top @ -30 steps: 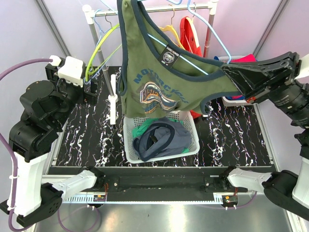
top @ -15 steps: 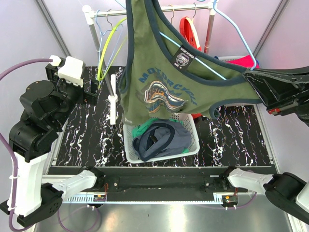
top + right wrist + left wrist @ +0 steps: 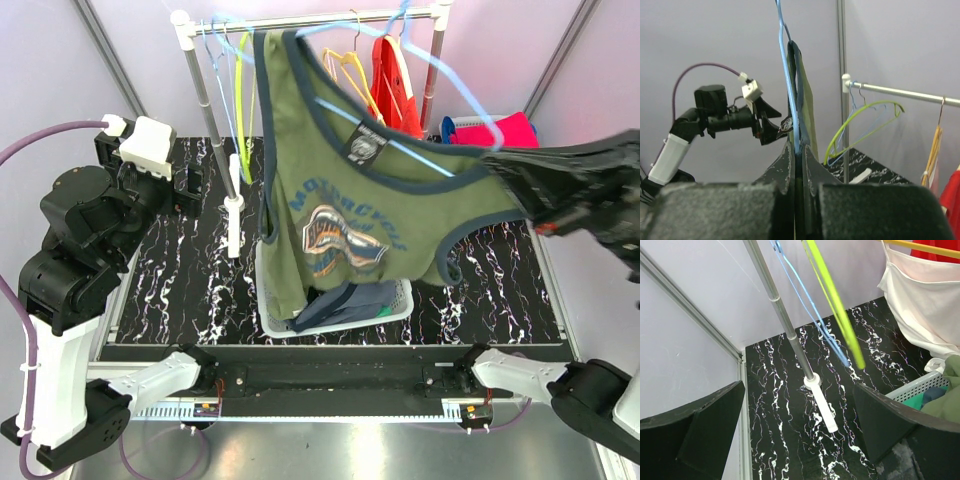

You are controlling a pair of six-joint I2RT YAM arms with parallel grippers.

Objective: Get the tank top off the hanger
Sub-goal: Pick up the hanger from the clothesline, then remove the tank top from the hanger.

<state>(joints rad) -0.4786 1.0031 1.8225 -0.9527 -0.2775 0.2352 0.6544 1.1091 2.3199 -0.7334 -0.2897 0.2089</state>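
The right gripper (image 3: 796, 167) is closed tight, and its fingers (image 3: 777, 172) pinch the dark edge of the tank top (image 3: 805, 100) together with the wire of the blue hanger (image 3: 785, 60), which goes up between them. In the last second this gripper went to the right, so the tank top (image 3: 340, 200) is now pulled into a long slant from the rail (image 3: 330, 18) down to the right. Its lower hem has dropped over the white basket (image 3: 402, 298) and hides most of it. The blue hanger (image 3: 470, 100) is blurred in the top view, so I think it is swinging. Its bar seems to pass through the neck opening, so I judge that the shirt is not yet free and that it moves along with the hanger. The left gripper (image 3: 800, 440) stands wide open and holds nothing, low beside the post (image 3: 785, 325) of the rack, near the green hanger (image 3: 835, 305). There is open room to the right and to the front. Behind, the red garments (image 3: 395, 70) hang close to the shirt, and the post and the loose hangers crowd the left side.
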